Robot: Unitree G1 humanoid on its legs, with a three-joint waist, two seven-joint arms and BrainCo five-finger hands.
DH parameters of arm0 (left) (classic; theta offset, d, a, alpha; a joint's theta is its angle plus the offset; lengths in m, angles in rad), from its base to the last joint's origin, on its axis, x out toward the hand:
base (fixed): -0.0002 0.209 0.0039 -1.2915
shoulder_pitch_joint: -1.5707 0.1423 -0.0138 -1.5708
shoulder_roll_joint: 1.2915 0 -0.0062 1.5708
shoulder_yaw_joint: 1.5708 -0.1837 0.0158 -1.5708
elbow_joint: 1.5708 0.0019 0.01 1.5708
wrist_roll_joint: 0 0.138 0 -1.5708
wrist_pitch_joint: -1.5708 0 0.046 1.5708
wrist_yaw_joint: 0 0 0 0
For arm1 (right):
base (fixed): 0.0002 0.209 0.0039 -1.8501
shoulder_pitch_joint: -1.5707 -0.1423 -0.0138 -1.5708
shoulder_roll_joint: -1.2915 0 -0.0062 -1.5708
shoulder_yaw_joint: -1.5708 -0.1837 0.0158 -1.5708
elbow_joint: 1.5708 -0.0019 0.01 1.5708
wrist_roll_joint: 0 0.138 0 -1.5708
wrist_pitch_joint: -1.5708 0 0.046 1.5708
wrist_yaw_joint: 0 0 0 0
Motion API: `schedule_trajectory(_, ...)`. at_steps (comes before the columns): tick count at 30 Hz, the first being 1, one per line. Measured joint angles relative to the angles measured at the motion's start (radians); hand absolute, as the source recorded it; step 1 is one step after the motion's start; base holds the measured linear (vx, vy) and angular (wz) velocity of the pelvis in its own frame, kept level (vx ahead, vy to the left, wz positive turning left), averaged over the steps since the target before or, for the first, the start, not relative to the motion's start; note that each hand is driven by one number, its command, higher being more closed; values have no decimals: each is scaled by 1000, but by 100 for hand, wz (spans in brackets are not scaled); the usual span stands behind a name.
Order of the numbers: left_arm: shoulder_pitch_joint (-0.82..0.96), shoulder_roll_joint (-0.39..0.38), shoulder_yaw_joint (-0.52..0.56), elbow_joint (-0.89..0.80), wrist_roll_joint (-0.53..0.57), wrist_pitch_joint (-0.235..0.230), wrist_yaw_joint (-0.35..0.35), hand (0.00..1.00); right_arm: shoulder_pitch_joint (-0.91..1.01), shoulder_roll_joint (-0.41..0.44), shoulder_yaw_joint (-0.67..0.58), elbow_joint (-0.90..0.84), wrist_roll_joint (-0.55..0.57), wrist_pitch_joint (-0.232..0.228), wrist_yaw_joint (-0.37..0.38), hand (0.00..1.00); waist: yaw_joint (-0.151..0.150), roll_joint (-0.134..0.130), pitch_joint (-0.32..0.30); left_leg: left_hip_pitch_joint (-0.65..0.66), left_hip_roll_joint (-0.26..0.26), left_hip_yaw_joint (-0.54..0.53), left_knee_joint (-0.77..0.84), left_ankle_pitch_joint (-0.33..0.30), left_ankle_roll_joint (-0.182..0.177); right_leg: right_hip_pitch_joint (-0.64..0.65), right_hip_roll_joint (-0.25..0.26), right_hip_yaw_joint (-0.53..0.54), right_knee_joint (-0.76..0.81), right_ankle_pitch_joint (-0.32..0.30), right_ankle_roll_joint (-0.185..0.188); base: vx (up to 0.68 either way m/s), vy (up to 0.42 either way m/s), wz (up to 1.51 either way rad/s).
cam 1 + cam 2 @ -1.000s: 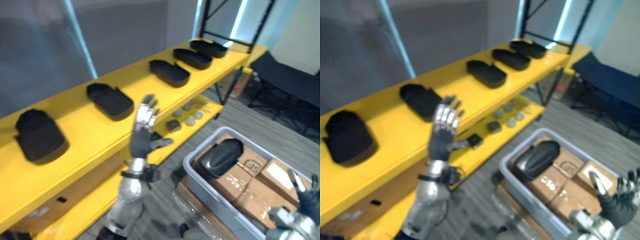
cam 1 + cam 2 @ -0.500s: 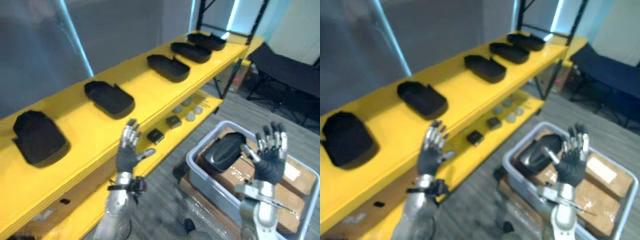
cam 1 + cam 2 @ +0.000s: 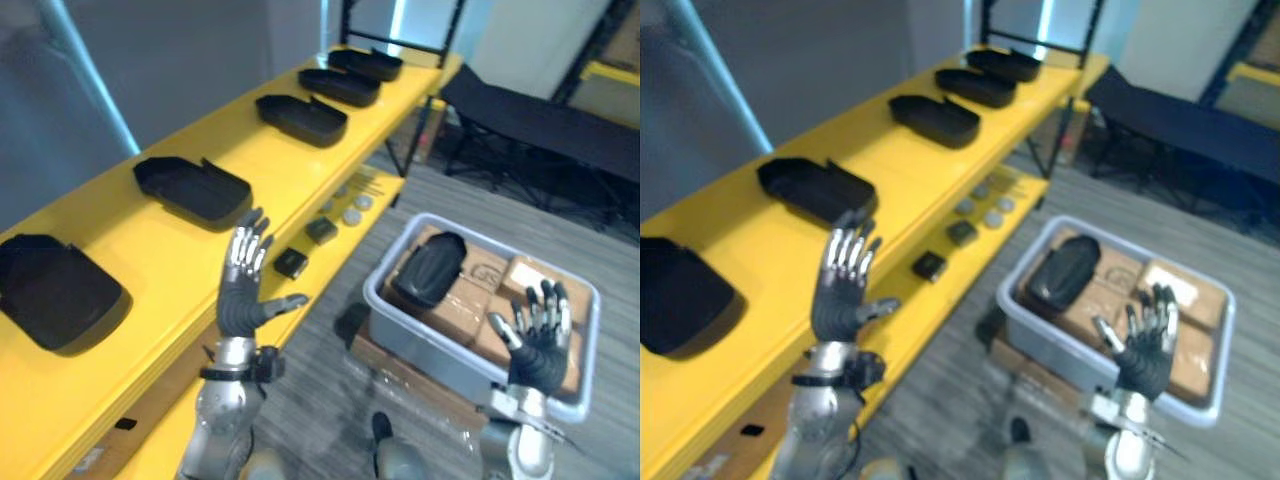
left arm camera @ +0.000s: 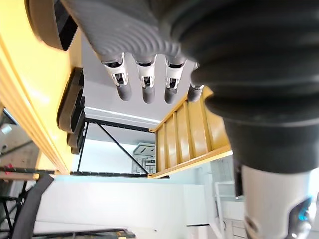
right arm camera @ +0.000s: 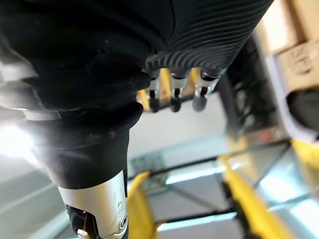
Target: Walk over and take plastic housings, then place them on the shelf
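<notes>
A black plastic housing (image 3: 428, 269) lies on cardboard boxes inside a grey bin (image 3: 390, 316) on the floor at the right. Several more black housings (image 3: 193, 188) sit in a row along the yellow shelf (image 3: 150, 250) at the left, the nearest one (image 3: 55, 290) at the lower left. My left hand (image 3: 243, 283) is raised in front of the shelf edge, fingers (image 4: 146, 75) straight and spread, holding nothing. My right hand (image 3: 538, 341) is up over the near right corner of the bin, also open and empty, its fingers (image 5: 175, 89) straight.
The lower yellow shelf (image 3: 320, 262) carries small dark blocks (image 3: 291, 263) and round grey discs (image 3: 351, 214). Cardboard boxes (image 3: 530, 283) fill the bin. A black bench (image 3: 540, 125) stands at the back right on the grey floor.
The camera has shifted, so the shelf and bin sit further left. My right hand has dropped from beside the housing to the bin's near corner. My left hand has come down a little.
</notes>
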Motion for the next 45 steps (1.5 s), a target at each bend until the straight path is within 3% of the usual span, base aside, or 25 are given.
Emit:
schedule_trajectory(2,33,2,60,20,-4,10,-10,0,-104,-9,18,100,17,26,11,0,14,-2,-4,8,14,38,-31,33,-19,4,-44,-86,78,-37,-19,-58,-83,-70)
schedule_trajectory(4,49,4,91,39,-4,22,-25,0,-159,-12,30,177,-19,74,-4,0,35,-23,-14,-13,6,49,-49,60,-43,29,-55,-138,-2,-43,16,-39,-148,-47)
schedule_trajectory(5,55,-5,91,51,-4,24,-26,0,-176,-22,36,197,-39,105,-17,0,41,-21,-18,-39,-15,21,-84,83,-50,50,-37,-151,-122,-37,60,-62,-166,-34)
schedule_trajectory(7,70,-27,77,55,-26,23,-31,0,-204,-61,36,245,-88,150,-46,0,42,18,-22,-80,-48,-54,-172,138,-44,85,23,-146,-371,94,63,-47,-134,-45)
schedule_trajectory(9,66,-36,83,56,-24,20,-18,0,-200,-74,17,265,-101,154,-62,0,31,16,-20,-80,-49,-48,-210,167,-55,126,48,-138,-517,185,52,-27,-105,-35)
schedule_trajectory(10,68,-44,80,60,-28,19,-4,0,-196,-76,-15,266,-103,154,-64,0,26,15,-19,-78,-48,-49,-219,173,-59,127,56,-127,-539,202,46,-35,-90,-23)
schedule_trajectory(16,63,-57,66,78,-64,-26,1,0,-186,-91,-130,282,-104,185,-72,0,-5,16,2,-64,-60,-75,-235,176,-62,119,56,-101,-539,210,42,-29,-13,-16)
schedule_trajectory(21,25,-52,9,111,-26,-29,-6,0,-328,-109,-147,469,-139,239,-166,0,-5,17,49,-78,-106,-104,-247,190,-40,115,19,-114,-539,219,53,-83,48,13)
schedule_trajectory(23,-14,-26,-32,151,30,-23,-14,0,-477,-161,-170,610,-128,270,-218,0,7,18,79,-99,-131,-115,-249,200,-25,97,-5,-117,-539,228,61,-140,70,21)
schedule_trajectory(25,-78,7,-116,235,72,4,-41,0,-756,-283,-181,876,-85,312,-295,0,23,37,142,-149,-167,-141,-234,217,-7,73,-39,-142,-539,258,78,-165,94,39)
schedule_trajectory(29,-113,10,-220,388,100,33,-41,0,-1037,-399,-153,1167,-44,320,-340,0,59,66,199,-224,-196,-198,-189,220,0,44,-62,-171,-539,280,88,-104,77,32)
schedule_trajectory(34,-125,20,-316,570,134,25,-22,0,-1204,-452,-98,1309,-6,320,-372,0,101,85,215,-298,-206,-258,-150,216,7,9,-64,-209,-531,285,85,-61,28,24)
schedule_trajectory(35,-128,20,-336,608,134,24,-20,0,-1249,-470,-86,1339,-3,322,-382,0,104,101,224,-310,-209,-273,-139,216,7,9,-65,-226,-524,284,85,-61,27,19)
schedule_trajectory(39,-120,15,-392,670,133,-21,18,0,-1365,-541,-40,1414,-6,352,-383,0,140,125,238,-346,-219,-285,-126,220,14,-19,-76,-243,-507,284,85,-68,34,14)
schedule_trajectory(43,-120,-3,-398,703,125,-54,52,0,-1405,-561,-41,1489,-13,405,-388,0,146,134,245,-363,-225,-304,-116,223,17,-22,-80,-270,-496,278,76,-49,25,15)
schedule_trajectory(45,-121,-4,-404,727,125,-66,64,0,-1436,-572,-43,1523,-13,460,-414,0,147,148,252,-372,-225,-314,-108,223,17,-25,-80,-279,-487,271,67,-47,26,10)
